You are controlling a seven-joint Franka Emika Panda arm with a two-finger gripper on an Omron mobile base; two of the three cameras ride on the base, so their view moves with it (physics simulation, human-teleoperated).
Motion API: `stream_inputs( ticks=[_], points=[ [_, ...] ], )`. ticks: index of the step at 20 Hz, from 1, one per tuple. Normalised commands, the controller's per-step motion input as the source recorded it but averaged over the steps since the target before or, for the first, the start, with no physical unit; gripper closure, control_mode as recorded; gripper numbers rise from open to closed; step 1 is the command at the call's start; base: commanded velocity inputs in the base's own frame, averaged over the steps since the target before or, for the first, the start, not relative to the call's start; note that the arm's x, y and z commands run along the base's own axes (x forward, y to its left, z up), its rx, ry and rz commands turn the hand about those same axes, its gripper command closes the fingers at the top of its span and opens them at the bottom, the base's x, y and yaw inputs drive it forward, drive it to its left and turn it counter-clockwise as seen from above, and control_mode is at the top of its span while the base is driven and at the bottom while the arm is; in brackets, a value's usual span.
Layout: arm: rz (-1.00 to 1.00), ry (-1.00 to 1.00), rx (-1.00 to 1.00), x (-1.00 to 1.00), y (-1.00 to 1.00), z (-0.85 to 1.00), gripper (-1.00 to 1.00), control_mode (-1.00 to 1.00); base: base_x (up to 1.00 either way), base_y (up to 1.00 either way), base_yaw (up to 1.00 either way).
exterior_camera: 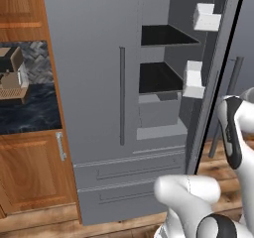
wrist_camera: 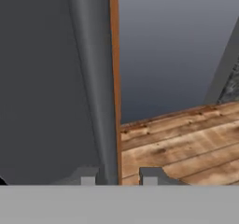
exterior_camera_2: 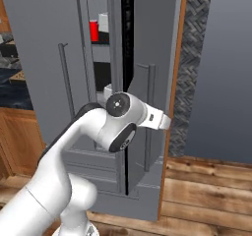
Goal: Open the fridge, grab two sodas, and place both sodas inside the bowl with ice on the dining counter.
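The grey fridge (exterior_camera: pixel 94 83) stands with its left door closed and its right door (exterior_camera_2: pixel 152 58) swung open. Dark shelves and white door bins (exterior_camera: pixel 206 16) show inside. One red soda (exterior_camera_2: pixel 94 31) stands on an upper shelf, seen through the gap. My gripper (wrist_camera: pixel 119 176) is open near the right door's vertical bar handle (wrist_camera: pixel 95 101), with its fingertips apart. In the right base view the hand (exterior_camera_2: pixel 160 119) reaches across to that handle (exterior_camera_2: pixel 150 146). The bowl and the dining counter are out of view.
Brown wooden cabinets (exterior_camera: pixel 25 172) and a dark counter with a coffee machine (exterior_camera: pixel 12 78) lie left of the fridge. A wood plank floor (exterior_camera_2: pixel 206 191) and a plain grey wall (exterior_camera_2: pixel 221 58) sit to the right of the open door.
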Motion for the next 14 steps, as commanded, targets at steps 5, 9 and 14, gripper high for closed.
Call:
stream_inputs(
  ticks=[5, 9, 14],
  points=[
    [0.0, -0.04, -0.02, -1.0, -0.26, 0.11, -1.0, -1.0, 0.0, 0.0, 0.0],
    [0.0, 0.0, -0.02, -1.0, 0.01, 0.3, -1.0, -1.0, 0.0, 0.0, 0.0],
    [0.0, 0.0, -0.11, -0.66, 0.55, 0.46, -1.0, -1.0, 0.0, 0.0, 0.0]
  ],
)
